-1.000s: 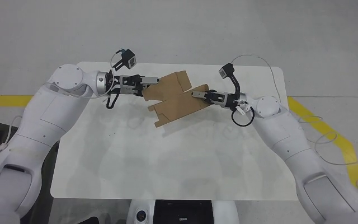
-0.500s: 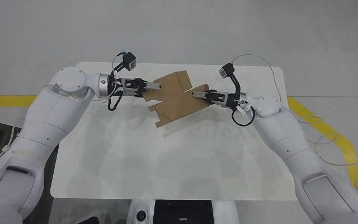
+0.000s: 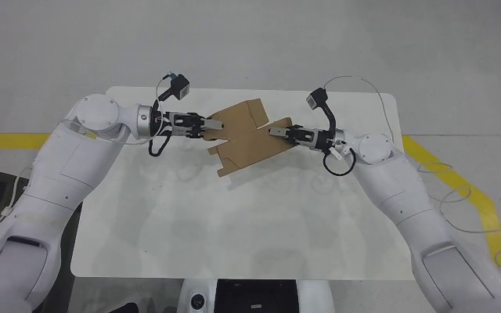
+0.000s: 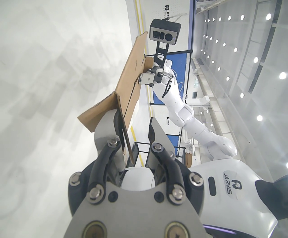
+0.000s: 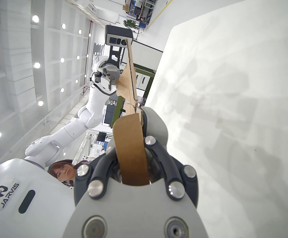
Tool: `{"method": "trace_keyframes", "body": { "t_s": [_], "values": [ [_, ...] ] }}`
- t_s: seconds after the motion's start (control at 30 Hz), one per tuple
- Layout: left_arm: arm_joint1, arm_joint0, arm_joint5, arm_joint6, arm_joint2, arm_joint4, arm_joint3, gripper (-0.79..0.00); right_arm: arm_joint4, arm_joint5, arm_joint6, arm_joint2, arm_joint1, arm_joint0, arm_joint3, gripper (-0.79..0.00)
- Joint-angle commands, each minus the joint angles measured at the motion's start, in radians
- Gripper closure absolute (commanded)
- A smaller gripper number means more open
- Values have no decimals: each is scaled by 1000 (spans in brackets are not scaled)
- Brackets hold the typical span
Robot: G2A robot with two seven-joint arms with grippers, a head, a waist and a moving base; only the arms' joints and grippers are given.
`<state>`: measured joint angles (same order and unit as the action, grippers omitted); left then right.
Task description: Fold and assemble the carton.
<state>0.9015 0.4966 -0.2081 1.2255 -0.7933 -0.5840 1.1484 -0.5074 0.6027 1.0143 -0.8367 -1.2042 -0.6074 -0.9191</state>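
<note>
Left wrist view, hall behind the arms: dark round logo mark with one short word in capitals, set sideways, on an upper white wall panel point(image 4: 167, 8). Same mark and word on a lower white panel point(image 4: 168, 119). Brand wording, not transcribed here. Right wrist view, far end of the hall: signs and labels too small to read. Carton point(image 3: 249, 134) with plain brown cardboard faces in all three views; tabletop point(image 3: 235, 227) plain white
</note>
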Motion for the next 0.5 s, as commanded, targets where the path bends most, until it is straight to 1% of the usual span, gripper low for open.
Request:
{"method": "trace_keyframes", "body": {
  "t_s": [0.0, 0.17, 0.3, 0.47],
  "values": [
    [1, 4, 5, -2, -2, 10, 5, -203, 5, -1, 0, -3, -1, -1, -1, 0],
    [5, 11, 7, -6, -8, 30, 11, -114, 14, -1, 1, -11, -4, -4, -2, 0],
    [10, 16, 13, -5, -13, 37, 6, 0, 22, 1, 4, -17, -5, -8, -3, 0],
    [16, 20, 18, 2, -19, 33, -5, 0, 35, 0, 5, -24, -7, -13, -11, 0]
  ]
}}
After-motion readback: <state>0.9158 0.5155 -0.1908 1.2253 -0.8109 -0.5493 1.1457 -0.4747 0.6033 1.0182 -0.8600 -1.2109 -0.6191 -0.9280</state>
